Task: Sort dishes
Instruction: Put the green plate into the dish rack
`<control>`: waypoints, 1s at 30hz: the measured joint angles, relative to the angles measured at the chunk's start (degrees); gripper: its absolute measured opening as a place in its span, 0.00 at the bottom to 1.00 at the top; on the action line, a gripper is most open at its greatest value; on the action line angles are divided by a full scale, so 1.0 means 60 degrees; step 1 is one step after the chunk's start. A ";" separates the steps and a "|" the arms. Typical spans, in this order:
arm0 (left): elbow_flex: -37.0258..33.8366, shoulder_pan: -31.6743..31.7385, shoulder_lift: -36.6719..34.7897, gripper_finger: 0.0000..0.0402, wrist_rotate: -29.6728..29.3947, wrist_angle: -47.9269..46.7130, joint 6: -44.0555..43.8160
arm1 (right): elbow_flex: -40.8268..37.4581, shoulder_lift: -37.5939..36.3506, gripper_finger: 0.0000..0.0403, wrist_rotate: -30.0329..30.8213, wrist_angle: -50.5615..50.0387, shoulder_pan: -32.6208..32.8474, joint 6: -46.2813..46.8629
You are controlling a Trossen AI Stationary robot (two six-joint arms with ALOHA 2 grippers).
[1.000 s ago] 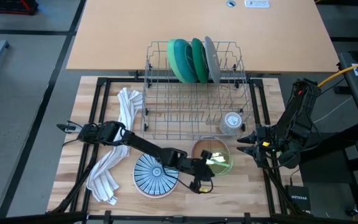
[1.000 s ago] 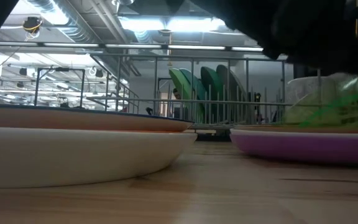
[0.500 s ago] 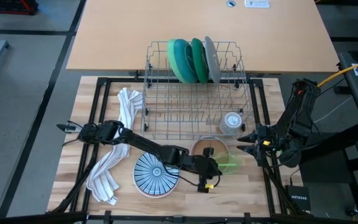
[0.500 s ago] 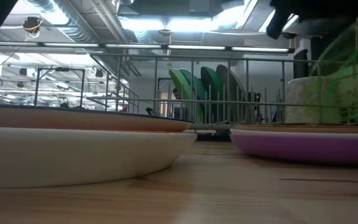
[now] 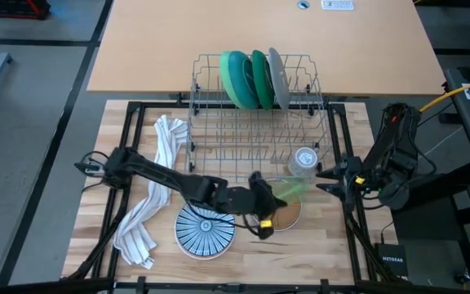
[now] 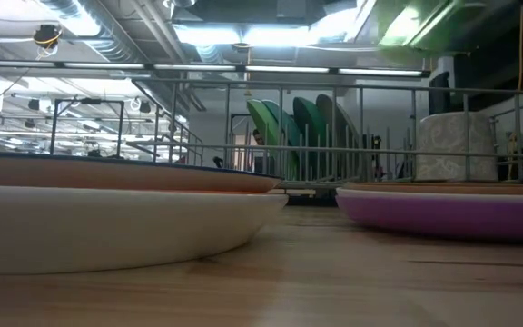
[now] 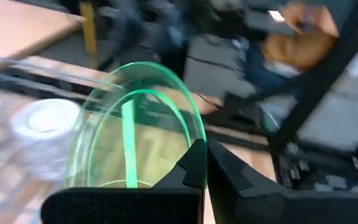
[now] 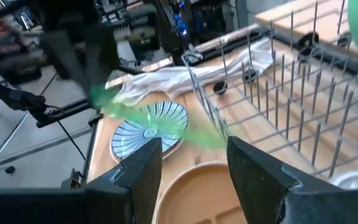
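My left gripper is shut on a clear light green plate, which hangs tipped above an orange plate near the table's front. The low view shows the green plate high over a purple plate under the orange one. A blue-and-white striped plate lies to the left. Green, teal and grey plates stand on edge in a wire rack. My right gripper is open at the right edge, touching nothing. My left gripper pinches the green plate's rim between its two fingers. It comes from the table's left, pointing slightly downward. The plate is lifted clear of the orange plate and is tilted up on edge beyond the fingers.
A small clear glass cup stands upside down in the rack's near right corner. A white striped towel lies along the table's left side. A big light tabletop lies beyond the rack.
My left gripper has risen with the green plate and rolled. The plate lay flat on the orange plate and is now lifted clear and tipped on edge, a little nearer the rack. My right gripper has risen slightly, still open.
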 joint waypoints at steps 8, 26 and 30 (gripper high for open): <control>0.0000 -0.0259 -0.1172 0.00 -0.3458 -0.2423 -0.2317 | 0.0109 0.0007 0.46 0.0559 -0.0085 0.0000 -0.0785; -0.0604 -0.0959 -0.1801 0.00 -0.8203 -1.0528 -1.1359 | 0.0109 0.0007 0.46 0.0532 -0.0376 0.0000 -0.0974; -0.1268 -0.0879 -0.2013 0.00 -0.8264 -1.0585 -1.2164 | 0.0109 0.0004 0.46 0.0533 -0.0376 0.0000 -0.0970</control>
